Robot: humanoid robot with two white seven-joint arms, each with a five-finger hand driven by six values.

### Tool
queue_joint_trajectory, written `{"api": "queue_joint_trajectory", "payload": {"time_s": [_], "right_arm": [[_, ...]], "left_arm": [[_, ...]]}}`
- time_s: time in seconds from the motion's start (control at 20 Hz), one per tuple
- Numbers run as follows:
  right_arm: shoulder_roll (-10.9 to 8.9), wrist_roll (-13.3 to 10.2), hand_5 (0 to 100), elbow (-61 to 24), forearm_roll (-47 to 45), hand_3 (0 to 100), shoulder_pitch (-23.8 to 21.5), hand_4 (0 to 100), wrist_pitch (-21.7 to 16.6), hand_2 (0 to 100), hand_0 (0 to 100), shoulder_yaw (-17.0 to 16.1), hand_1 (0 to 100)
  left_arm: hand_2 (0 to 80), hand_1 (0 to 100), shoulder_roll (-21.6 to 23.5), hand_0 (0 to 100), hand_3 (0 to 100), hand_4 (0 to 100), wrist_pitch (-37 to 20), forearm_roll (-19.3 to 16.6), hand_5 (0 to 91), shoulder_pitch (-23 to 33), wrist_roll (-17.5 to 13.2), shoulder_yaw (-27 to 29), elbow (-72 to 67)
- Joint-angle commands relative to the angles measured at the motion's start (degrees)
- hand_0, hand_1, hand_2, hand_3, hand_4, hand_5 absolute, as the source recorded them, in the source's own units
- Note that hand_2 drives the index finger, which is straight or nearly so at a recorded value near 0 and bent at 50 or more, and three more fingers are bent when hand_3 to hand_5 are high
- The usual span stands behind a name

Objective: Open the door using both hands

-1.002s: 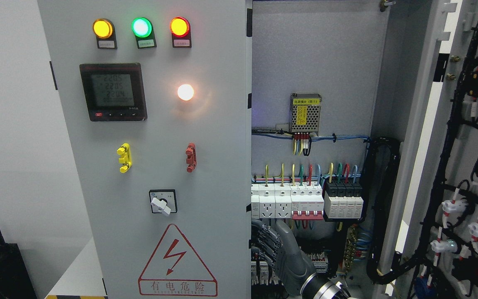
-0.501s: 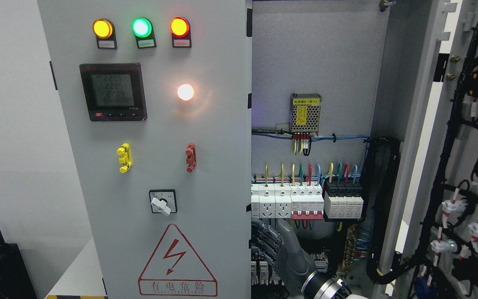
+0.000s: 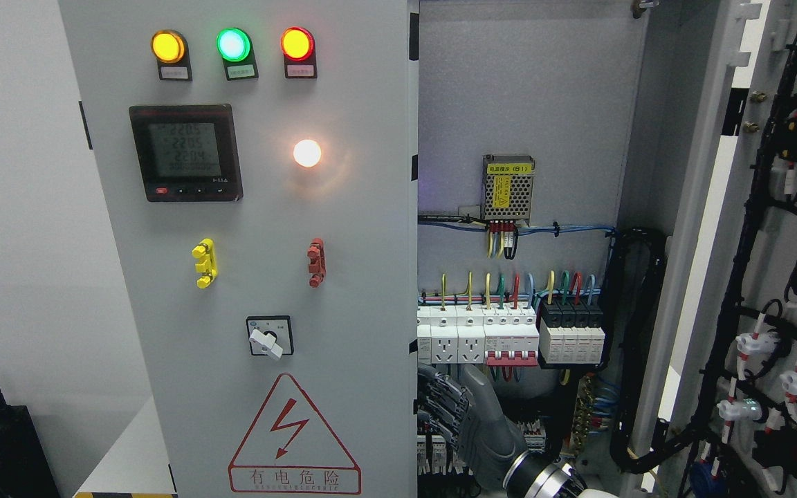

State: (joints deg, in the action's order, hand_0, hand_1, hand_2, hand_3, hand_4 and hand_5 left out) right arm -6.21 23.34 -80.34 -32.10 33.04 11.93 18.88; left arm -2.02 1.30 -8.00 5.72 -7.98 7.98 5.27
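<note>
Head view: the left door of the grey electrical cabinet is standing shut or nearly so, filling the frame from 9 to 12 o'clock, its free edge running vertically through centre. On its face, amber, green and red indicator lamps are glowing in a row at 11 o'clock, a digital meter is showing below them, and a white lamp is shining beside it. A yellow clip and a red clip are sitting lower, then a rotary switch, then a red hazard triangle at 6 o'clock. The right door is hanging wide open at 3 o'clock, its inner side carrying black wiring. Inside, a mesh power supply is sitting above a row of breakers. The right hand is reaching in from 5 o'clock, its dark fingers curling against the left door's free edge, apparently gripping it from behind; full contact is hidden by the door. The left hand is not showing.
</note>
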Motion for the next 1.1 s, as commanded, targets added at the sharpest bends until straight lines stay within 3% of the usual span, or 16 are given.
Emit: {"api": "queue_joint_trajectory", "payload": {"time_s": [0.0,0.2,0.35,0.8,0.9,1.05], "right_arm": [[-0.11,0.6,0,-0.1,-0.2,0,0.1,0,-0.2,0,0,0.1,0],[-0.11,1.1,0,-1.0,-0.4,0,-0.3,0,-0.1,0,0,0.2,0],[-0.11,3.5,0,-2.3,-1.4,0,-0.4,0,-0.1,0,0,1.4,0],[-0.03,5.3,0,-3.4,-3.4,0,-0.6,0,-0.2,0,0,3.4,0],[0.15,7.1,0,-3.8,-3.4,0,-0.6,0,-0.4,0,0,4.1,0],[0.15,8.0,0,-4.4,-3.4,0,-1.0,0,-0.3,0,0,4.5,0]], "left_arm": [[0.0,0,0.0,0,0,3,0.0,0.0,0.0,0.0,0.0,0.0,0.0],[0.0,0,0.0,0,0,3,0.0,0.0,0.0,0.0,0.0,0.0,0.0],[0.0,0,0.0,0,0,3,0.0,0.0,0.0,0.0,0.0,0.0,0.0],[0.0,0,0.0,0,0,3,0.0,0.0,0.0,0.0,0.0,-0.1,0.0],[0.0,0,0.0,0,0,3,0.0,0.0,0.0,0.0,0.0,0.0,0.0],[0.0,0,0.0,0,0,3,0.0,0.0,0.0,0.0,0.0,0.0,0.0]]}}
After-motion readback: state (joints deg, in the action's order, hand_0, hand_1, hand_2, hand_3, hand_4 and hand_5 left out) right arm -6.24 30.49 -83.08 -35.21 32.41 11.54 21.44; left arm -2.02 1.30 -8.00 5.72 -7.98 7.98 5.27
